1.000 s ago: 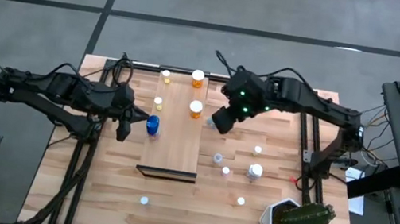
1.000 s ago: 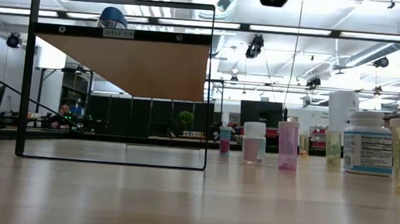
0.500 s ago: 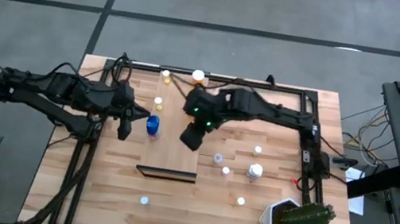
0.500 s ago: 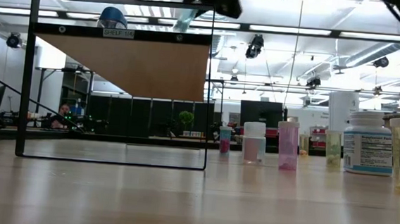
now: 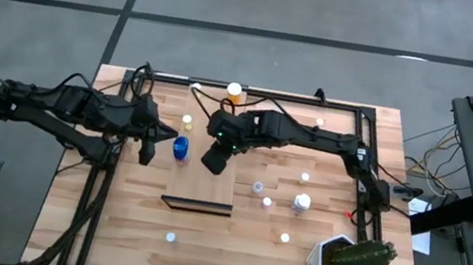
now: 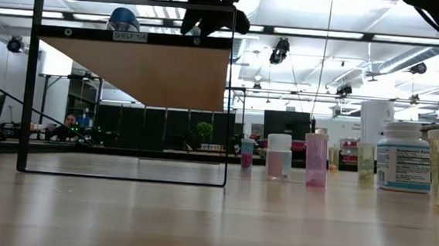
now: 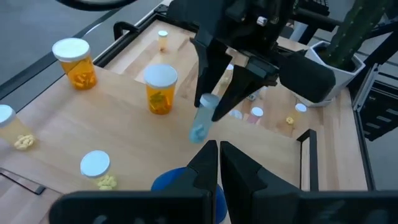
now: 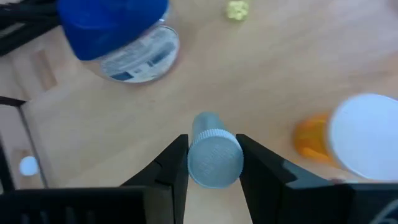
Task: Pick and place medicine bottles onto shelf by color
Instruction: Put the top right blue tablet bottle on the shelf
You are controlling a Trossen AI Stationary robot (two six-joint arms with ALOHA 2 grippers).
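The right gripper point(image 5: 212, 159) hung over the shelf point(image 5: 203, 175), near its middle, with its jaws clamped on a small bluish bottle point(image 8: 214, 157). From above, the dark gripper body hid that bottle completely; only the wrist views gave it away. The right wrist view looked down on its pale blue cap between the two dark fingers point(image 8: 169, 163), and the left wrist view showed the bottle point(image 7: 202, 118) tilted, gripped near its top, its foot clear of the board.

The left gripper point(image 5: 148, 152) waited just beside the shelf's left edge, close to the fat blue bottle point(image 5: 180, 148). Its jaws were together, holding nothing.

In the low view the shelf point(image 6: 134, 73) was seen only from beneath, so every bottle standing on it was hidden apart from the blue cap point(image 6: 124, 19) rising above the board's front edge. The right gripper point(image 6: 210, 8) was cut off by the picture's upper edge there.

Orange bottles point(image 7: 161, 89) stood on the far part of the shelf; one far bottle point(image 5: 235, 91) sat at its far edge. More small bottles point(image 5: 302, 201) remained on the table right of the shelf, too small from above to tell their colours; the low view showed a pink one point(image 6: 315, 158) among them. A cactus pot point(image 5: 345, 258) stood at the near right corner.
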